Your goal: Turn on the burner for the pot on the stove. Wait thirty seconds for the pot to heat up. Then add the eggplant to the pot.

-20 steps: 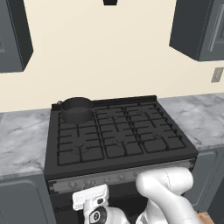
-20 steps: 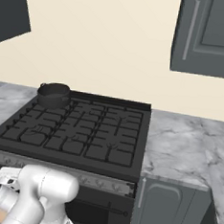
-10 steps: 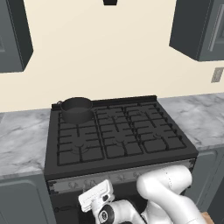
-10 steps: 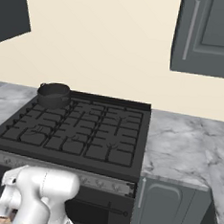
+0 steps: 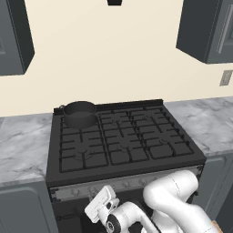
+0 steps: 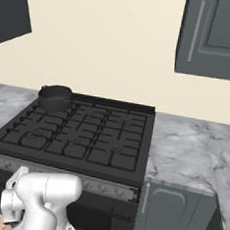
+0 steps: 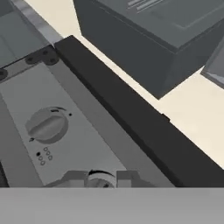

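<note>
The white arm is folded low. In the left base view it bends from the lower right toward the lower middle, its wrist ending in the pale hand and gripper (image 5: pixel 101 203), which tilts up and to the left. In the right base view the elbow bulges at the lower left, with the hand at the far left edge. The gripper is closed, its fingers (image 7: pixel 124 178) close together.

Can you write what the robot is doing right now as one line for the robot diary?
stage: burner knob | end effector: shut on knob of stove front strip | pot: back-left burner | eggplant: not added
</note>
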{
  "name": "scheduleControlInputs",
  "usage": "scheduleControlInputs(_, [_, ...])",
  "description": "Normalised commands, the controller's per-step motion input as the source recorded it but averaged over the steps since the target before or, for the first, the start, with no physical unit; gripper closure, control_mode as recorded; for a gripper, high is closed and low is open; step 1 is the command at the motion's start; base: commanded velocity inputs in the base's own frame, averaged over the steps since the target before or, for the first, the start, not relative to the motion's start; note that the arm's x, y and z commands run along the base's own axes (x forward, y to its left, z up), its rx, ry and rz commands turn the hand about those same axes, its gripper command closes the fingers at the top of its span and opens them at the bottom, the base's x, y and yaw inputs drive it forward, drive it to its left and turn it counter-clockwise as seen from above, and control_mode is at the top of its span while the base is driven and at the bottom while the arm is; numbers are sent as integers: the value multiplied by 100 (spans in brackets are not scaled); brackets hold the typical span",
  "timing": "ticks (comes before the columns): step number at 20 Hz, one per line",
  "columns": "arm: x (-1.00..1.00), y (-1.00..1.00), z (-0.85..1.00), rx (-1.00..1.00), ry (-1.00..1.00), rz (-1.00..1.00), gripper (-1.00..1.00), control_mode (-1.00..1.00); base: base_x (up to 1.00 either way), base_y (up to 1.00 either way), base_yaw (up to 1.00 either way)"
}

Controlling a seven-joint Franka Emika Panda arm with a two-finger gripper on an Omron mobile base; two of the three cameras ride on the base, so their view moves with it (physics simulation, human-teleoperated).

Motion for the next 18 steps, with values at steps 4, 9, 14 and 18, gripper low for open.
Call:
scheduleControlInputs(4, [-12,18,-23,-19,0,28,100,-100,0,0,0])
scheduleControlInputs(9, [-1,31,-38,-23,4,30,100,-100,0,0,0])
scheduleControlInputs(14, [0,7,-4,-5,2,10,100,-100,0,0,0])
scheduleControlInputs(18, [10,2,0,0,4,0,-100,-100,0,0,0])
